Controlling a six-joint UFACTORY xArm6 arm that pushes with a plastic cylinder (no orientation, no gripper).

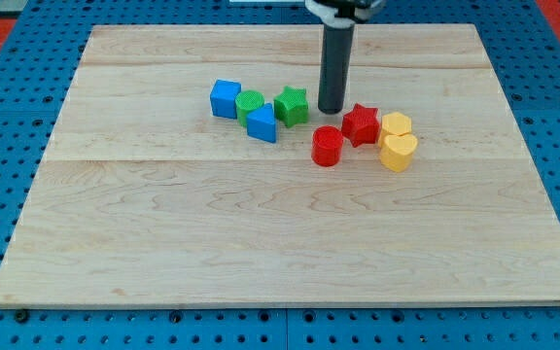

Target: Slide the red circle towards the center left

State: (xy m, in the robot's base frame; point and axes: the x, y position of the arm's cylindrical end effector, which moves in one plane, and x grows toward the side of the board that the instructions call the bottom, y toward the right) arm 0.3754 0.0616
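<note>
Arm above the rod's holder is cut off by the view's top; tip (331,110) is seen bare, nothing held, behind the upright red circle (327,146).

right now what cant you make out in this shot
- Camera view: the arm above the rod's holder is cut off by the view's top edge; only my tip, shaft and part of the holder show.
- Green circle: partly hidden by the blue triangle in front.
- Yellow hexagon: lower part covered by the yellow heart.
- Whether the red circle touches the red star: too close to tell.
</note>
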